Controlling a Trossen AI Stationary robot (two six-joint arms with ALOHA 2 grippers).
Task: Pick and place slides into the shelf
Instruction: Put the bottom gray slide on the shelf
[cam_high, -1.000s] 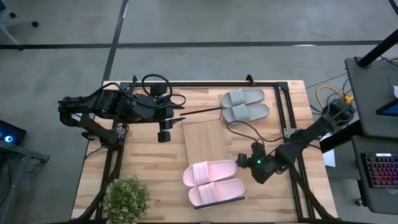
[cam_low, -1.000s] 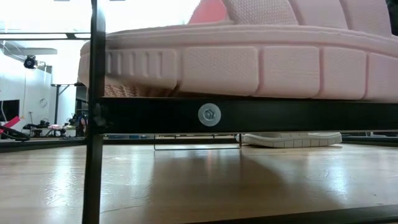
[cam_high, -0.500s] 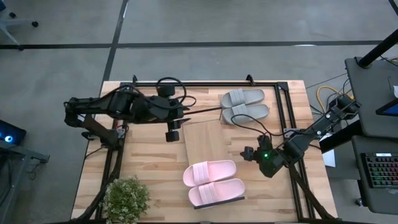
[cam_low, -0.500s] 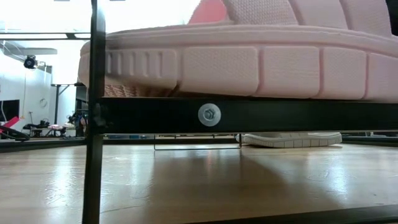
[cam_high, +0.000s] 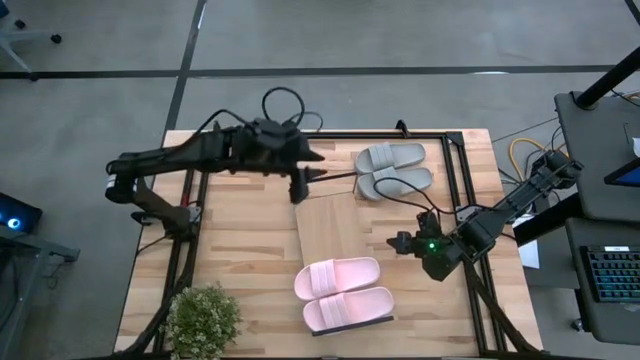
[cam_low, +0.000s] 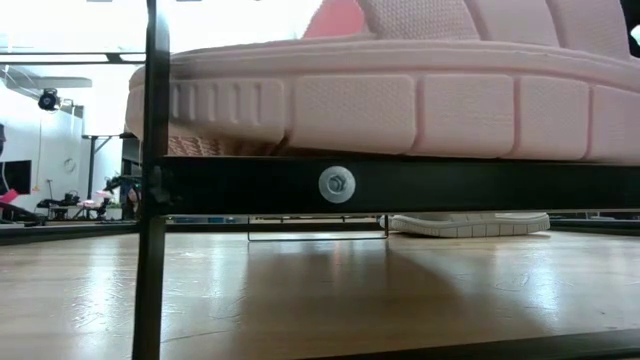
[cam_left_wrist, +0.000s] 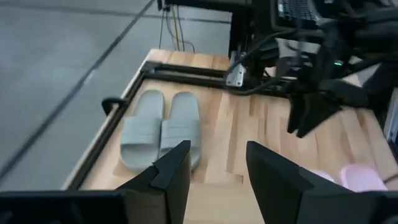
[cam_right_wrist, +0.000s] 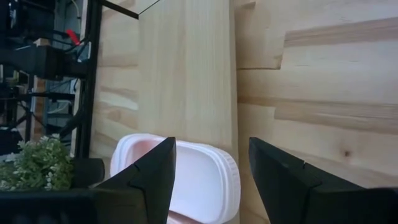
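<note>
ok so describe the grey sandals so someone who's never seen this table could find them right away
Start from the wooden table seen from above and go to its far right corner, inside the black frame. The grey sandals lie there side by side on the bare tabletop, just past the far end of the shelf. The other pair, the pink sandals, sits on the shelf's near end.
</note>
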